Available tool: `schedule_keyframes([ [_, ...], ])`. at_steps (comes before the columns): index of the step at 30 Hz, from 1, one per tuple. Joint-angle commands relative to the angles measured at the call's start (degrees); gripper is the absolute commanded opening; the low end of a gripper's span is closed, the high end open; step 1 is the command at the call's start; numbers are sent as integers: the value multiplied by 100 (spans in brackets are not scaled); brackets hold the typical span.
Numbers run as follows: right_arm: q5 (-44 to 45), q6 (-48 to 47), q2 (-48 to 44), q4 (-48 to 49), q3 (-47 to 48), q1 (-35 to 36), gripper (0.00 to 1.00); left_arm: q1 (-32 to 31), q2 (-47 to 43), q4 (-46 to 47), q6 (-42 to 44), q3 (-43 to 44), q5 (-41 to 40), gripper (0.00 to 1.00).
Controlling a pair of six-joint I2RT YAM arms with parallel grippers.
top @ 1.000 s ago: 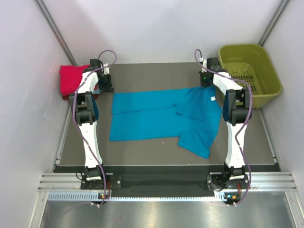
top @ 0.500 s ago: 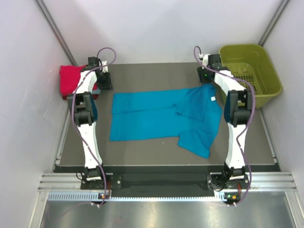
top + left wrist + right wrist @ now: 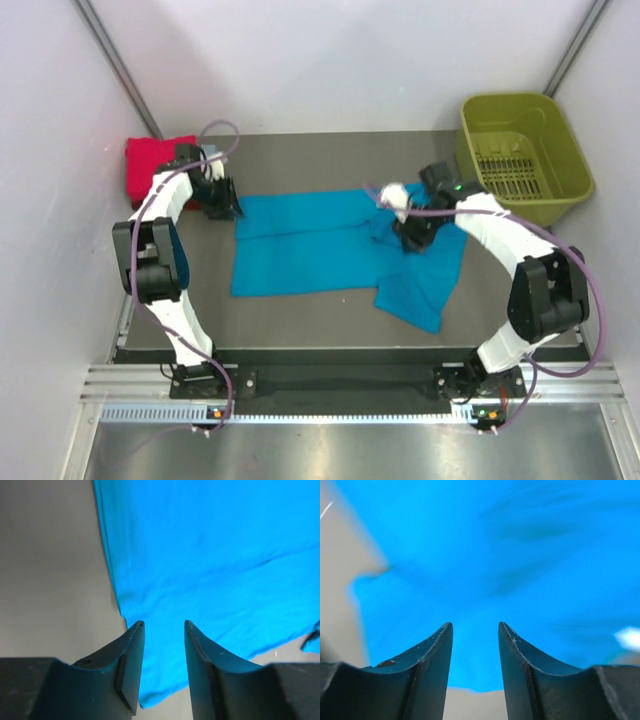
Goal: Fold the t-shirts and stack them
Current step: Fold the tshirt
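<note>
A bright teal t-shirt (image 3: 320, 255) lies spread on the dark table, its right part rumpled and doubled over. In the top view my left gripper (image 3: 225, 208) hangs at the shirt's far left corner. The left wrist view shows that gripper (image 3: 164, 624) open, nothing between its fingers (image 3: 131, 655), with the teal cloth (image 3: 210, 555) and its edge beneath. My right gripper (image 3: 411, 238) hovers over the shirt's rumpled right part. It is open (image 3: 475, 625) above blurred teal fabric (image 3: 495, 550), holding nothing. A folded red t-shirt (image 3: 148, 165) rests at the far left.
An olive-green plastic basket (image 3: 520, 150) stands at the far right corner. White walls close in on three sides. Bare table (image 3: 320, 160) shows behind the teal shirt and along the near edge (image 3: 300, 325).
The left gripper came a little forward and up to the shirt's far left corner. The right arm swung left and forward from the back edge to over the shirt's right part.
</note>
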Motion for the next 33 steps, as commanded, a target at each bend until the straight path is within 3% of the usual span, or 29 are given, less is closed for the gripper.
schedule_keyframes([
  [1,-408,-1016,-263,-1483,-634,433,42,26,-187,-16,-311,-493,159,43],
  [5,-312,-1269,-615,-2019,-1170,863,40,18,-337,-34,-286,-511,133,44],
  [17,303,-1394,-1741,-2012,-2692,1742,38,18,-627,37,-382,-775,27,44],
  [33,1077,-1191,-1153,-983,-3334,2191,37,18,-688,54,-452,-740,-43,44],
])
